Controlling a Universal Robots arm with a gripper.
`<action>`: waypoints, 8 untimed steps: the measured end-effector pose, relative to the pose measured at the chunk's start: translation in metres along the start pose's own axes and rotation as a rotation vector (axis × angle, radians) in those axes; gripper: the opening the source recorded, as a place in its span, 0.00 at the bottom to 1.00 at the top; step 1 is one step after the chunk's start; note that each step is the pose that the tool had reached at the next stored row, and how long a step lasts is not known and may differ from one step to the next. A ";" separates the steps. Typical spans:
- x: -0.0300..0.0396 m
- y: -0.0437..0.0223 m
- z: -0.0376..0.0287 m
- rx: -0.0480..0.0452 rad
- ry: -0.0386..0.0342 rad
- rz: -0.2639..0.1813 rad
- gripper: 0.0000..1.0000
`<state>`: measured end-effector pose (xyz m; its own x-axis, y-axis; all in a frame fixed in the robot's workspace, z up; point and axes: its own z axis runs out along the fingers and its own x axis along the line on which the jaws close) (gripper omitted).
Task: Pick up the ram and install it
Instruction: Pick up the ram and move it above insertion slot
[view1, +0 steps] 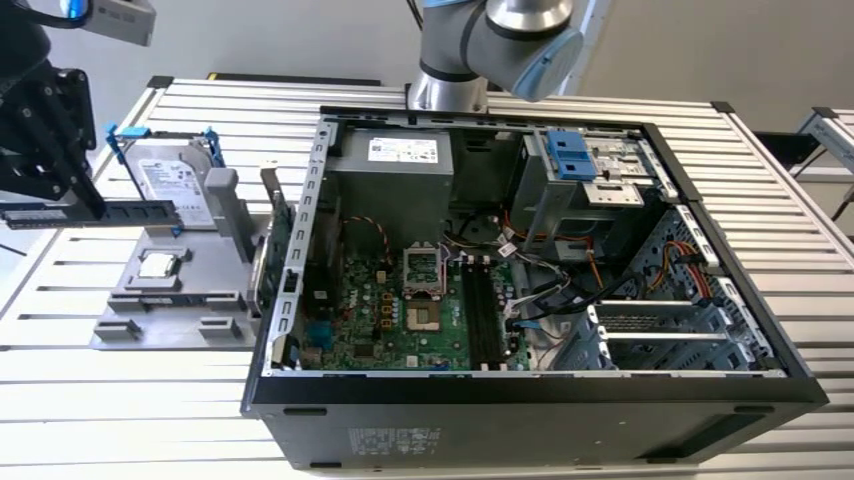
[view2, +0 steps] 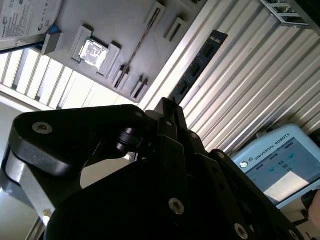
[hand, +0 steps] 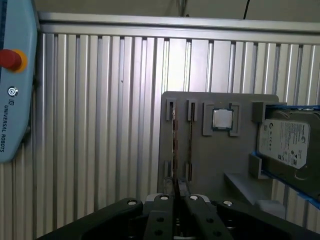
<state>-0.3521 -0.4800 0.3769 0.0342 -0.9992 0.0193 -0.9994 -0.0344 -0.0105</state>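
The ram (view1: 134, 212), which we judged light, stiff and fragile, was clamped by its flat faces in our closed pincer (hand: 176, 196), above the worktop (view1: 134, 400) beside the computer case (view1: 534, 420).

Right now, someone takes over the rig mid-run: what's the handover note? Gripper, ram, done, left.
Gripper: shut on the ram, gripping it near the middle, stick level.
Ram: clear of the grey fixture, in the air above it, at the exterior view's left of the open computer case.
Hard drive and processor sit on the fixture.
Done: pick-up.
Left: the install; the ram is not yet in the case.
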 end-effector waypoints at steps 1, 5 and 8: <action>0.0000 -0.0012 0.0000 0.0000 0.0001 0.000 0.00; 0.0002 -0.0064 0.0000 -0.0001 0.0001 0.000 0.00; 0.0003 -0.0101 0.0001 -0.0001 0.0001 0.000 0.00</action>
<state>-0.3419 -0.4800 0.3769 0.0342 -0.9992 0.0194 -0.9994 -0.0344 -0.0104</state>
